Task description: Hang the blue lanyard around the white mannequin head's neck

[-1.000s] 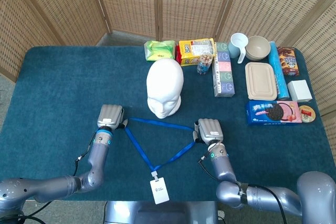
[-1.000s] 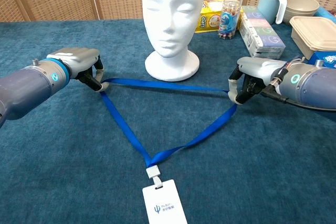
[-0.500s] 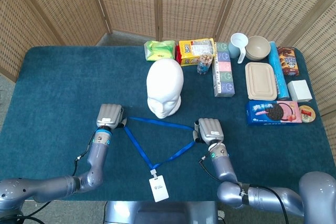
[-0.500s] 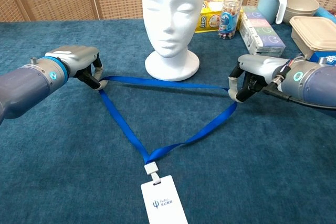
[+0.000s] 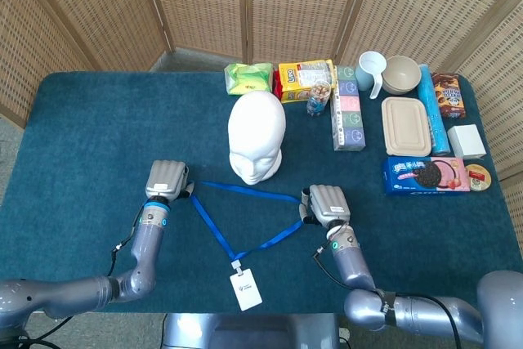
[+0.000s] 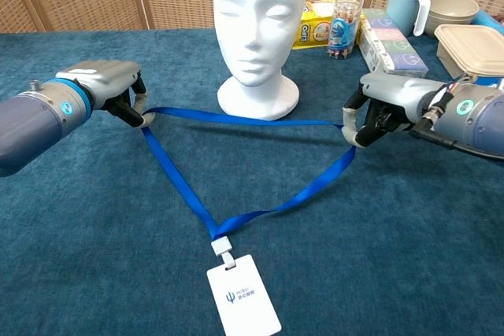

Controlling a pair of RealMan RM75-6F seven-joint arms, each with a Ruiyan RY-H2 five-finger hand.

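Teal-clothed desk point(image 5: 82, 136) before wicker screens: my left hand point(image 6: 110, 88) and right hand point(image 6: 378, 108) each pinch a corner of the blue ribbon lanyard point(image 6: 236, 120), its span stretched sideways just before the white foam mannequin head point(image 6: 258, 29), white badge point(image 6: 242, 304) dangling toward me.

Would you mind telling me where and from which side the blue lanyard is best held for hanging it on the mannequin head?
Hold the blue lanyard at the strap's two far corners, from the outer sides, as the left robot hand and right robot hand do: that spreads the loop wide before the mannequin head, badge card hanging nearest the robot.
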